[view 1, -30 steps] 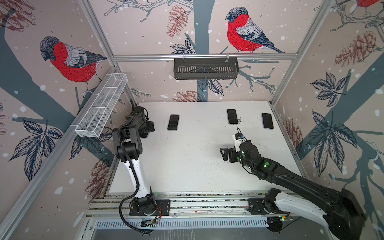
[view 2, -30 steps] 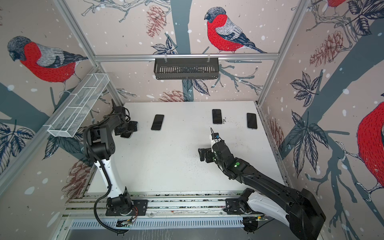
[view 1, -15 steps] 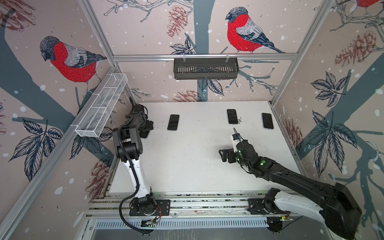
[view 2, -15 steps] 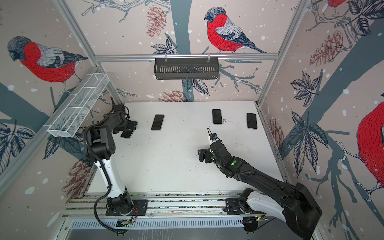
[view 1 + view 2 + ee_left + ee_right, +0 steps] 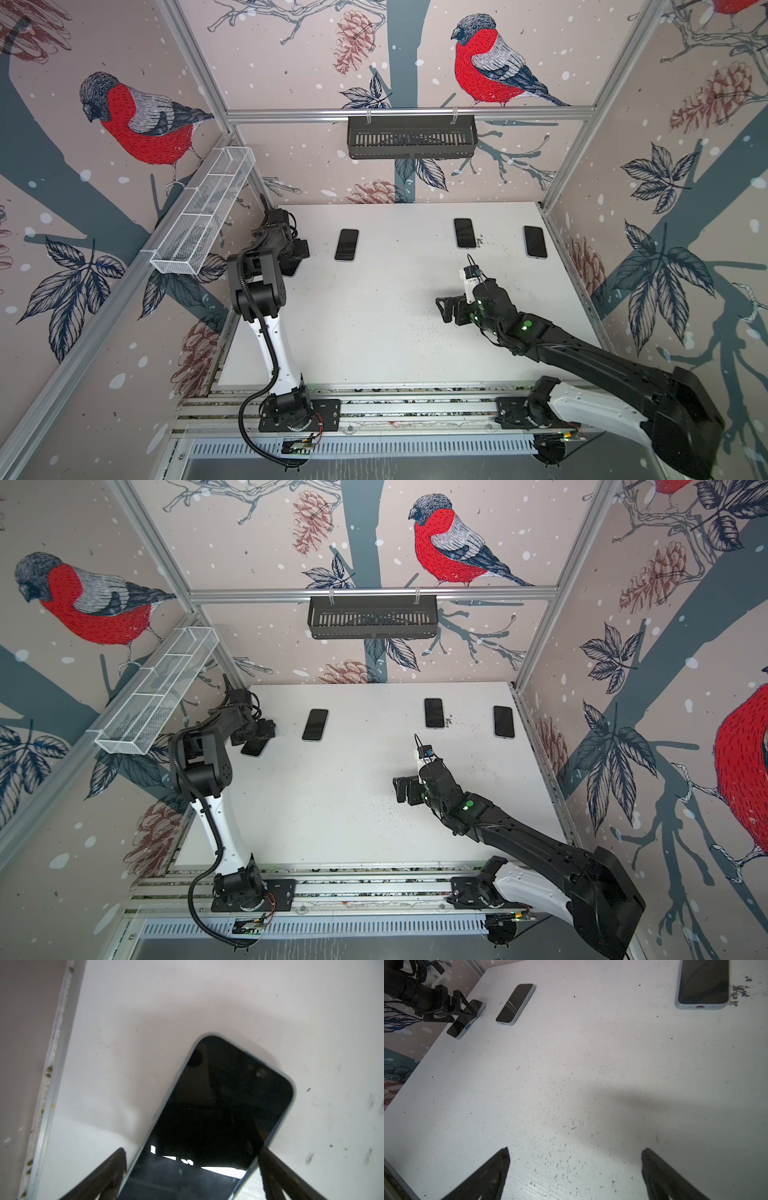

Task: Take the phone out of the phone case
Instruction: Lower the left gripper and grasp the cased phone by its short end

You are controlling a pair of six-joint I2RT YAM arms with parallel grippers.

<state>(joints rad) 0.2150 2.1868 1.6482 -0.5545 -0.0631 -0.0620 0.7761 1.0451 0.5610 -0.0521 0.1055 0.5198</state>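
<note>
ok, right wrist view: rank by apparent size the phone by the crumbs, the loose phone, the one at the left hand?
1. Crumb-side phone: largest, but cropped and nearest the camera.
2=. Loose phone and straddled phone: look alike; the open left hand covers part, so unranked.

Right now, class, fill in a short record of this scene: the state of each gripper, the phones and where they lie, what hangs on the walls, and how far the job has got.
left gripper: open, jaws either side of the leftmost phone; contact unclear
right gripper: open, over bare table, holding nothing
phones: four, flat, screens up, in a rough row at the back: leftmost phone, second phone, third phone, rightmost phone
walls: black basket on back rail; white mesh basket on left wall
progress: no phone lifted; no separate case in view
</note>
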